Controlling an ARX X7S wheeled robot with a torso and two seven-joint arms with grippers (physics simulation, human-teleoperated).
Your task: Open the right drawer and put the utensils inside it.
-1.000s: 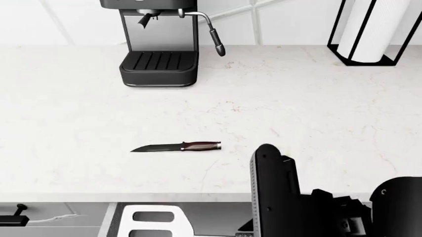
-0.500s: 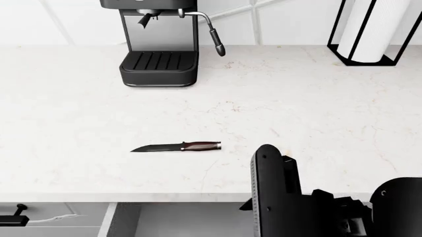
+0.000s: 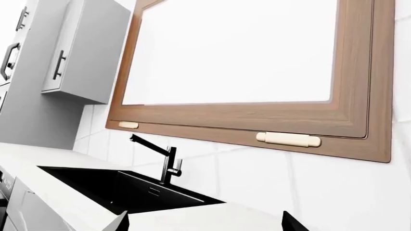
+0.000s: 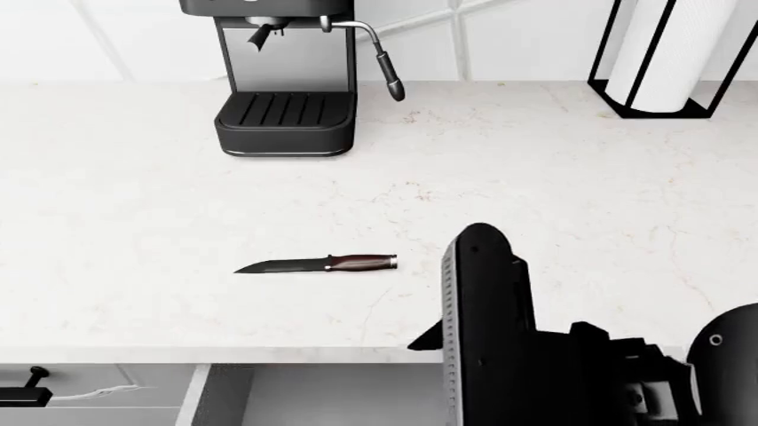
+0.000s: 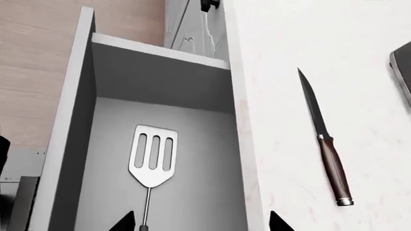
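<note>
Nearest us, our right gripper hovers over the open right drawer — jaws spread and empty, the spatula lying inside just beyond its tips. Farther off, the knife lies on the countertop. Our left gripper is released.

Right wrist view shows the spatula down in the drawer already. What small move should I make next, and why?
Probably swing the right arm over the countertop toward the knife. The spatula lies inside the open right drawer, but the knife rests on the counter beside the drawer, untouched. The right gripper's fingers look spread and empty, so it seems free for the pick.
</note>
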